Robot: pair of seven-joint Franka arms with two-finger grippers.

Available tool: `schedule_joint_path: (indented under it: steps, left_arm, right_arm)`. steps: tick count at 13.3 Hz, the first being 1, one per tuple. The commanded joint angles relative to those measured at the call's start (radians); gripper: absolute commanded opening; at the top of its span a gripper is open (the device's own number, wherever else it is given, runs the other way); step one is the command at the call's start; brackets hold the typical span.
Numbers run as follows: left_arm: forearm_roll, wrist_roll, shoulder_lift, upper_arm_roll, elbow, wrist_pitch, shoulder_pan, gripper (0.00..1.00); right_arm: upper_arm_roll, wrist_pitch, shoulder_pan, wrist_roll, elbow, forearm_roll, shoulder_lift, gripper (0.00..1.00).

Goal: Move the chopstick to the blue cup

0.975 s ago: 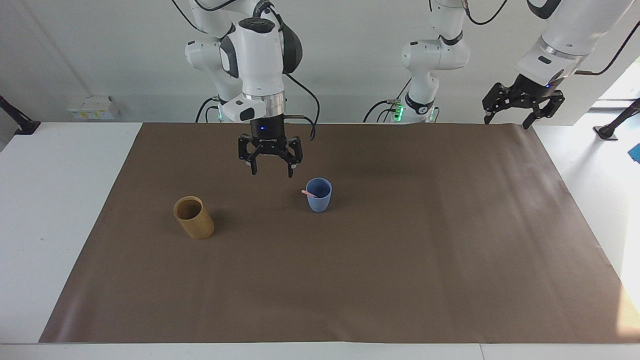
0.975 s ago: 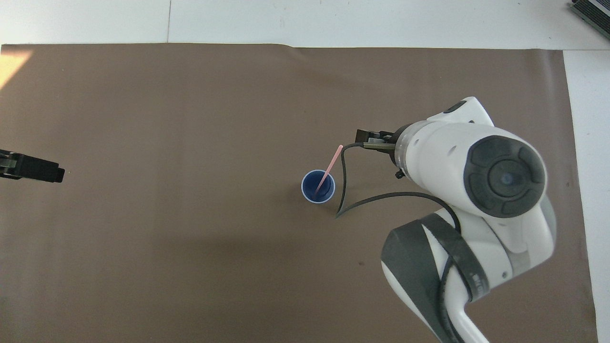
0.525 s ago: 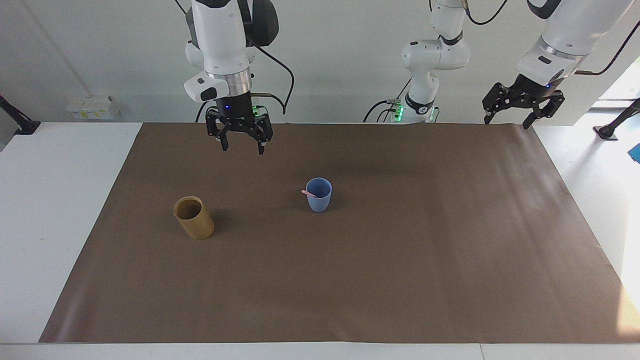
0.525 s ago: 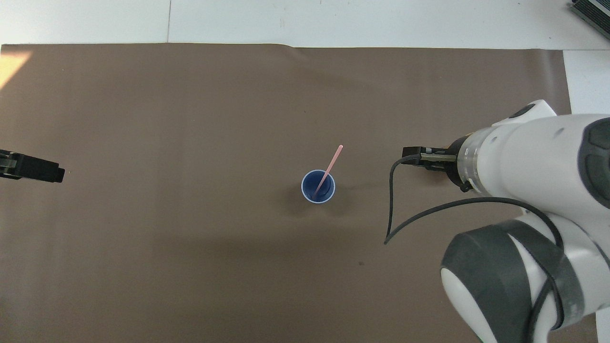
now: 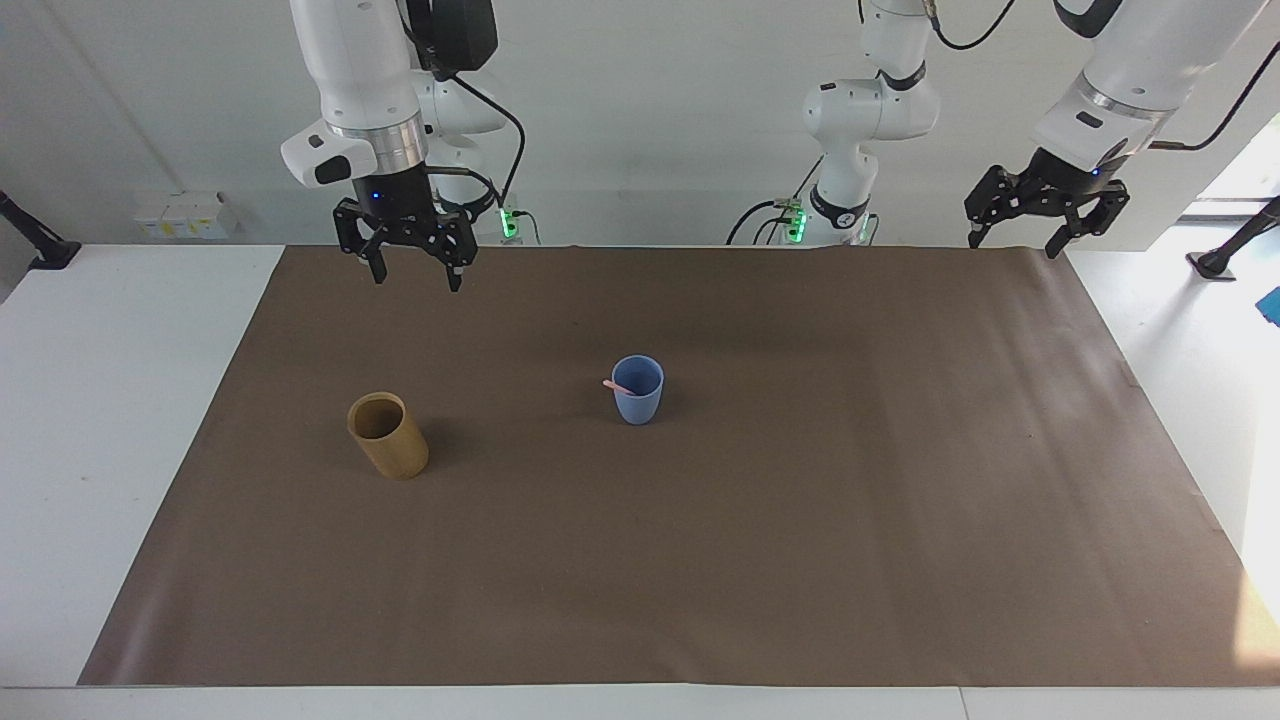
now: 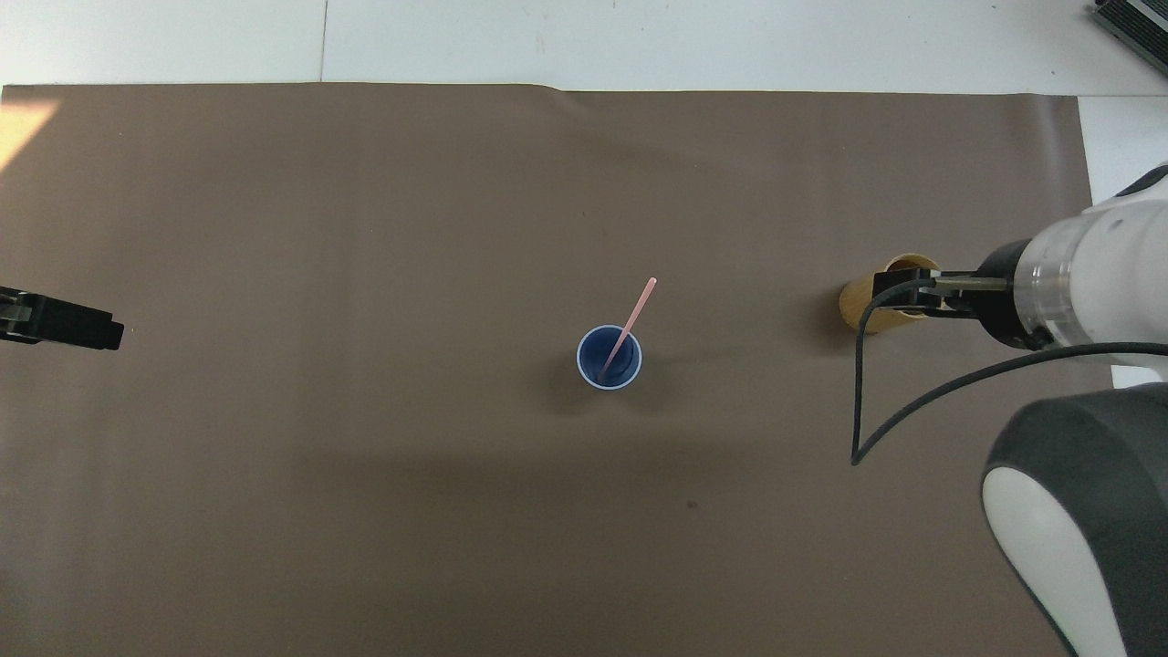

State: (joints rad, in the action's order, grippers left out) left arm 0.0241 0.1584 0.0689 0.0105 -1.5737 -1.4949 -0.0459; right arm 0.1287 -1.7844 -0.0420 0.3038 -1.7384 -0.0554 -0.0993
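Chopstick: the pale pink chopstick (image 6: 630, 324) stood slanted inside the blue cup, its lower end down in the cup and its upper end leaning out over the rim, tilted away from the robots and toward the right arm's end of the table.
Blue cup: the blue cup (image 5: 637, 390) stood upright on the brown mat (image 5: 700, 560), about midway along the table.
Tan cup: a tan cylinder cup (image 5: 387, 435) stood on the mat toward the right arm's end, well apart from the blue cup and slightly farther from the robots.
Right gripper: the right gripper (image 5: 411, 272) hung in the air over the mat toward the right arm's end, jaws spread wide and holding nothing.
Left gripper: the left gripper (image 5: 1012, 240) waited raised over the mat's side at the left arm's end, jaws wide apart and empty.
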Motion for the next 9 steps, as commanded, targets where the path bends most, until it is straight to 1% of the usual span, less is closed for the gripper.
schedule_joint_path:
  steps: [1,2,6,8,9]
  left_arm:
    - [0.002,0.010,0.023,0.009,-0.022,0.002,0.017,1.00]
    - [0.002,0.010,0.023,0.009,-0.022,0.002,0.017,1.00]
    - [0.002,0.010,0.023,0.009,-0.022,0.002,0.017,1.00]
    - [0.002,0.010,0.023,0.009,-0.022,0.002,0.017,1.00]
    - [0.002,0.010,0.023,0.009,-0.023,0.002,0.017,1.00]
  right_arm:
    - [-0.023,0.106,-0.015,-0.038,0.149,0.029,0.088,1.00]
    - [-0.029,0.134,-0.016,-0.038,0.178,0.029,0.102,1.00]
    - [-0.076,0.175,-0.038,-0.089,0.186,0.022,0.107,1.00]
    - [-0.127,0.177,-0.056,-0.091,0.188,0.063,0.105,1.00]
    - [-0.133,0.175,-0.059,-0.091,0.188,0.078,0.104,1.00]
